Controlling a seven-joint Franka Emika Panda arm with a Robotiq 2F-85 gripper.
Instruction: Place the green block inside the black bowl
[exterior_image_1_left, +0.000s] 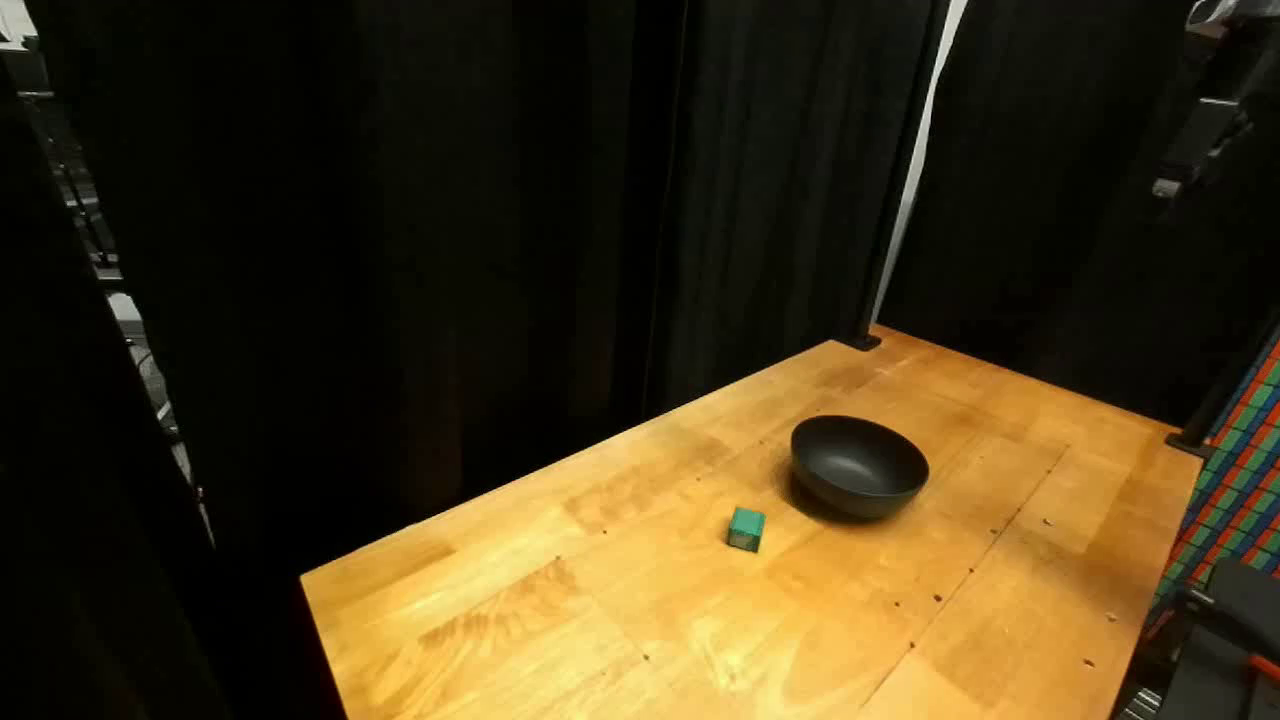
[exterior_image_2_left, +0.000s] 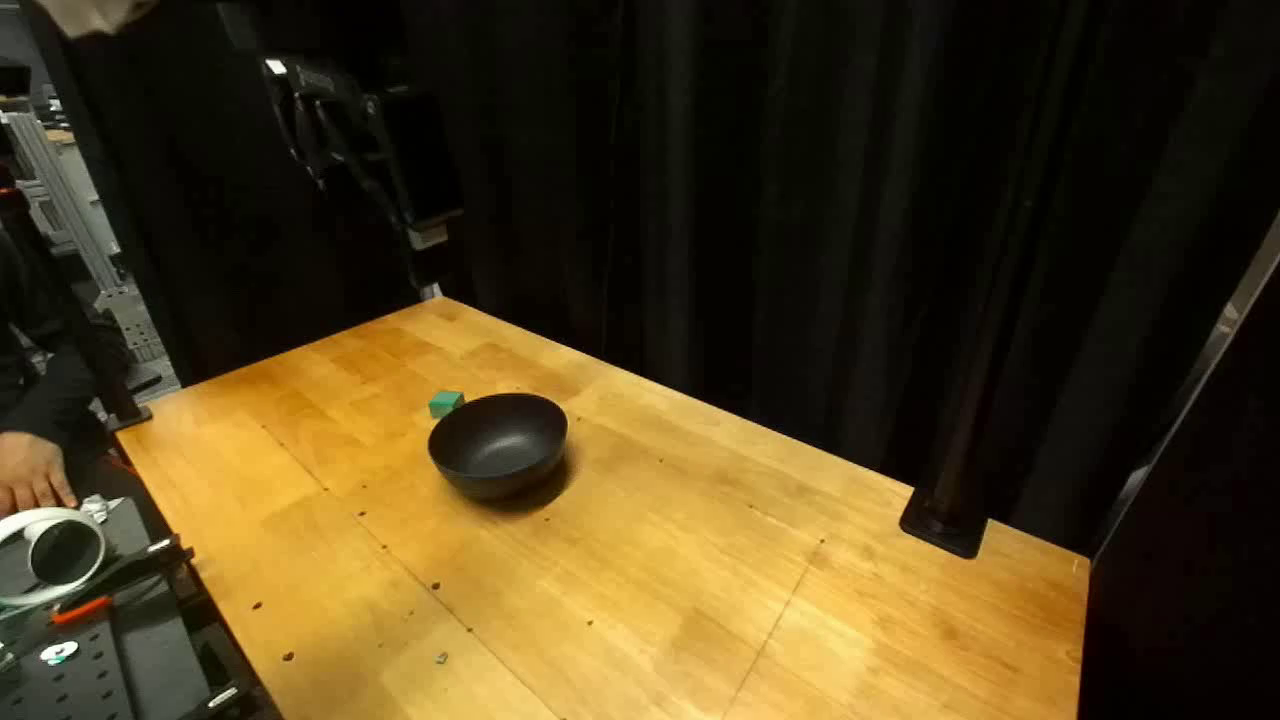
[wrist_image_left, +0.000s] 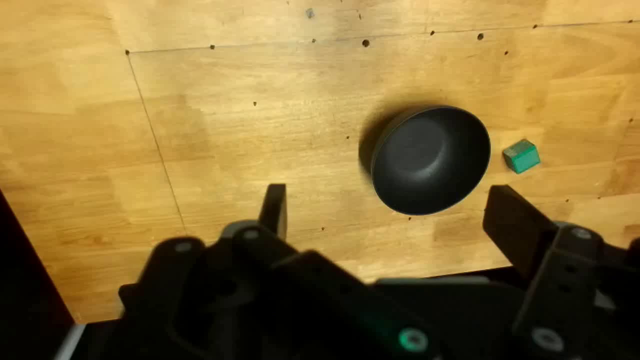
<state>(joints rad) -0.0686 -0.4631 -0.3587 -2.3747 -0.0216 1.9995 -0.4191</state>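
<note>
The green block (exterior_image_1_left: 746, 529) is a tiny cube lying on the wooden table, apart from the bowl. It also shows in an exterior view (exterior_image_2_left: 446, 403), partly behind the bowl's rim, and in the wrist view (wrist_image_left: 522, 156), right of the bowl. The black bowl (exterior_image_1_left: 858, 468) stands upright on the table with nothing visible inside; it shows in an exterior view (exterior_image_2_left: 500, 445) and the wrist view (wrist_image_left: 432, 160). My gripper (wrist_image_left: 388, 192) is open wide and empty, high above the table. It shows dimly against dark curtains in both exterior views (exterior_image_1_left: 1170, 180) (exterior_image_2_left: 428, 250).
The wooden table (exterior_image_1_left: 600, 620) has black post feet (exterior_image_2_left: 945, 520) at its edges, and black curtains (exterior_image_1_left: 500, 250) hang behind it. A dark side cart (exterior_image_2_left: 150, 640) with tape and tools stands beside the table, with a person's hand (exterior_image_2_left: 35, 470) near it.
</note>
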